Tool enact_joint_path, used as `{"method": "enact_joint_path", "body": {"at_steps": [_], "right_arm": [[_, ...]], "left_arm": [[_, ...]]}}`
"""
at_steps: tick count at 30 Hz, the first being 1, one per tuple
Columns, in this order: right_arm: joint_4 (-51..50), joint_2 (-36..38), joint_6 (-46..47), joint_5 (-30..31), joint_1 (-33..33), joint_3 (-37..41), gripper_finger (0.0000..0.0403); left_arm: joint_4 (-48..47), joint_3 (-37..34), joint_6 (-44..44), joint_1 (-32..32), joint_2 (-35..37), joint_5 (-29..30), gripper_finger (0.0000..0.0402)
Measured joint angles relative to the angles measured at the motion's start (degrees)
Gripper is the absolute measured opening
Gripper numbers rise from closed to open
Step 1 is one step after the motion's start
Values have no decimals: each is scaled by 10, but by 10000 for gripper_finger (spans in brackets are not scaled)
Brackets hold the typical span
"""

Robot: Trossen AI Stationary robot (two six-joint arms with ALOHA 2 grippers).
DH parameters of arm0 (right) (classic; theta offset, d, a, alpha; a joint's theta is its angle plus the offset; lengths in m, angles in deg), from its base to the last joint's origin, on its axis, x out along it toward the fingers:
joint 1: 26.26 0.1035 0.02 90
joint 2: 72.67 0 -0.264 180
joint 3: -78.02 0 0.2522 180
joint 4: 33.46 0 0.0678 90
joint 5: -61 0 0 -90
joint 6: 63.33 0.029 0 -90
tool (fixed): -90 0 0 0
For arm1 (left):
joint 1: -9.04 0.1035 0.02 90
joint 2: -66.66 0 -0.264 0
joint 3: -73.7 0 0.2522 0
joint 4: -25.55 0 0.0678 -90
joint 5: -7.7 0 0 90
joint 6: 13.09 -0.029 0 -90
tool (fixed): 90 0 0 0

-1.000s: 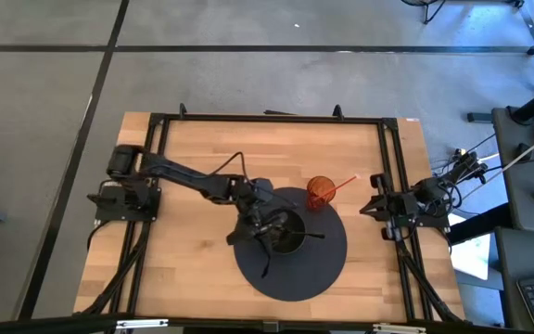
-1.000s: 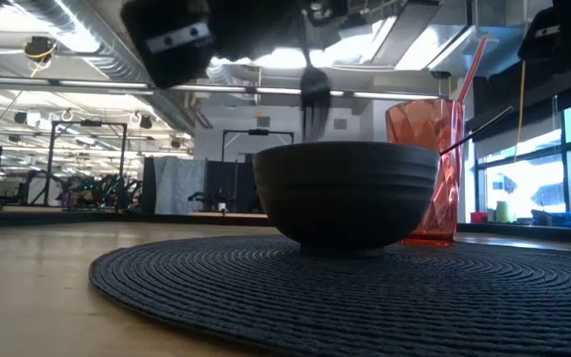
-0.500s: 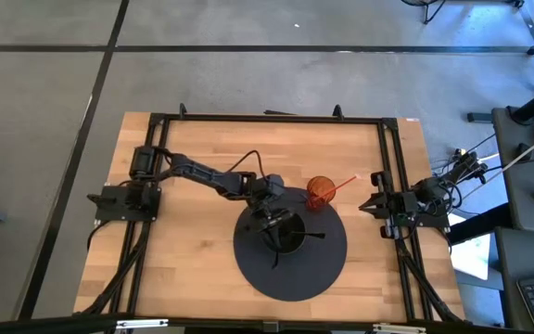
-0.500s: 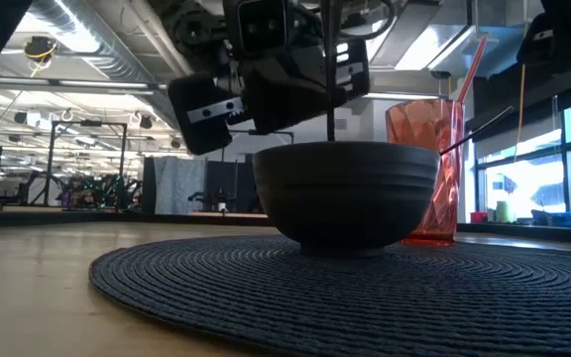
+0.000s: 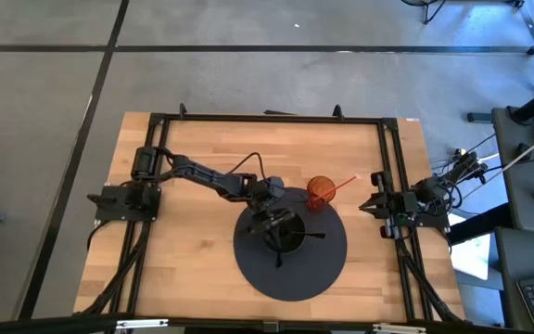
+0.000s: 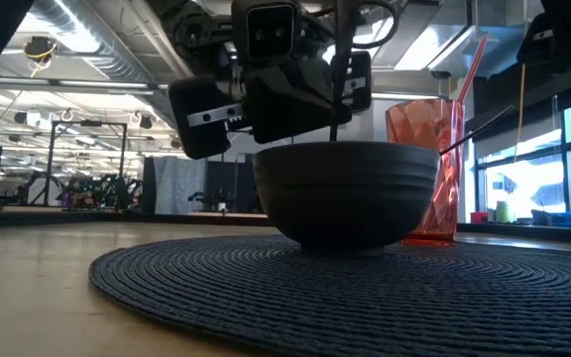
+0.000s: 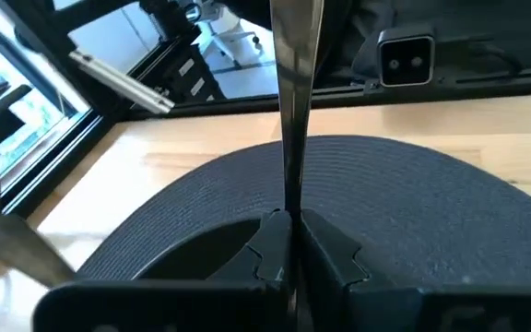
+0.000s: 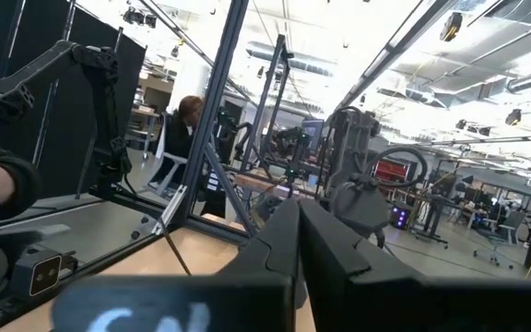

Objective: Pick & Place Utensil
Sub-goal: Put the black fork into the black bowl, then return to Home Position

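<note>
Low view: a dark woven placemat [image 6: 266, 288] carries a black bowl [image 6: 345, 193]; over it the left gripper [image 6: 310, 94] pinches an upright utensil handle [image 7: 293, 120], tip inside the bowl. Behind stands an orange tumbler [image 6: 426, 169]. In the overhead view, the right gripper [image 5: 375, 205] waits closed at the table edge.

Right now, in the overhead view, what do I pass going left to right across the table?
Left arm base → left hand over the bowl → orange cup → right hand, parked at the right edge.
</note>
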Motion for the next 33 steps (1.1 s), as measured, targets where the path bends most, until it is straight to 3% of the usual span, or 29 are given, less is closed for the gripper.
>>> {"method": "enact_joint_path", "body": {"at_steps": [9, 17, 33], "right_arm": [[0, 0, 0, 0, 0, 0, 14], [-2, 0, 0, 0, 0, 0, 14], [-3, 0, 10, 0, 0, 0, 14]], "left_arm": [[0, 0, 14, 0, 0, 10, 20], [1, 0, 23, 1, 0, 75, 19], [2, 0, 20, 1, 1, 58, 2]]}}
